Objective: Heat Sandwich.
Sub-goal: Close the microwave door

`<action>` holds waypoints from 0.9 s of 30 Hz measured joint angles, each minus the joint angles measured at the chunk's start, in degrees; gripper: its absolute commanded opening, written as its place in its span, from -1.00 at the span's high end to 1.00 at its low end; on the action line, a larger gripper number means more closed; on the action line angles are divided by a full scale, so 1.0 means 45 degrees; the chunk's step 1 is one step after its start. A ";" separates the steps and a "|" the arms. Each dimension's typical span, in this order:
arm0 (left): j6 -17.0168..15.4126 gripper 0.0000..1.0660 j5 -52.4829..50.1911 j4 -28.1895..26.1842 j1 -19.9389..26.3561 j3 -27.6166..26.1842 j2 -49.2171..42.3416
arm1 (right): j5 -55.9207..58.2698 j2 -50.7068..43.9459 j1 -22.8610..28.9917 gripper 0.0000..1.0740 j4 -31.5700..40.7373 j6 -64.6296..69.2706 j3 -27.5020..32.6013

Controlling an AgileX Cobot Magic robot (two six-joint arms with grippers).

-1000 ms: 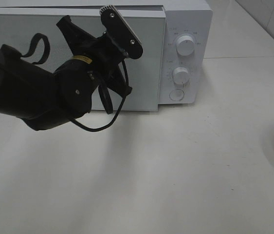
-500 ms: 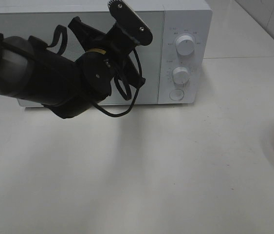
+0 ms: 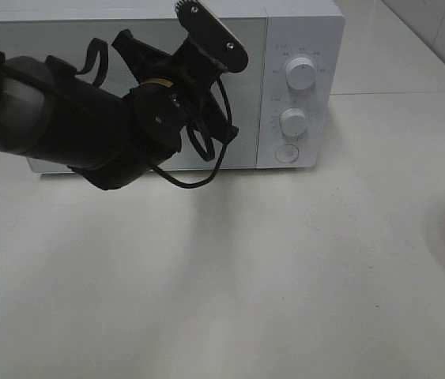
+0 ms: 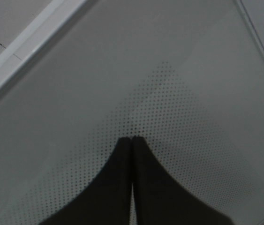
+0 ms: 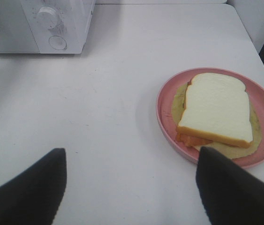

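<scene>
On the pink plate (image 5: 167, 117) right of the microwave (image 3: 301, 47), the sandwich (image 5: 218, 110) looks light, soft and crushable, best moved by the plate's rim; right gripper (image 5: 132, 185) spread wide, left gripper (image 4: 132, 138) pressed together.

- Exterior high view: mounted above, looking down and forward across the table (image 3: 285, 276) to the microwave (image 3: 301, 31) at the far edge.
- Left wrist view: very close to the microwave door (image 4: 122, 70), facing it at a tilt.
- Right wrist view: farther back, angled down at the table; shares the microwave's dials (image 5: 48, 16) and pink plate (image 5: 164, 101) with the exterior view.
</scene>
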 measured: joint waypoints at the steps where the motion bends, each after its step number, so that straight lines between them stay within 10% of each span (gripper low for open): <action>1: 0.0000 1.00 0.0013 -0.0293 0.0000 -0.0013 -0.0013 | 0.0000 0.0000 0.0000 -0.38 0.0000 0.0000 0.0000; 12: 0.0000 1.00 0.0700 -0.3387 0.0178 -0.0051 -0.0751 | 0.0000 0.0000 0.0000 -0.38 0.0000 0.0000 0.0000; 27: -0.0497 1.00 0.1770 -0.4609 -0.0115 0.1630 -0.3221 | 0.0000 0.0000 0.0000 -0.38 0.0000 0.0000 0.0000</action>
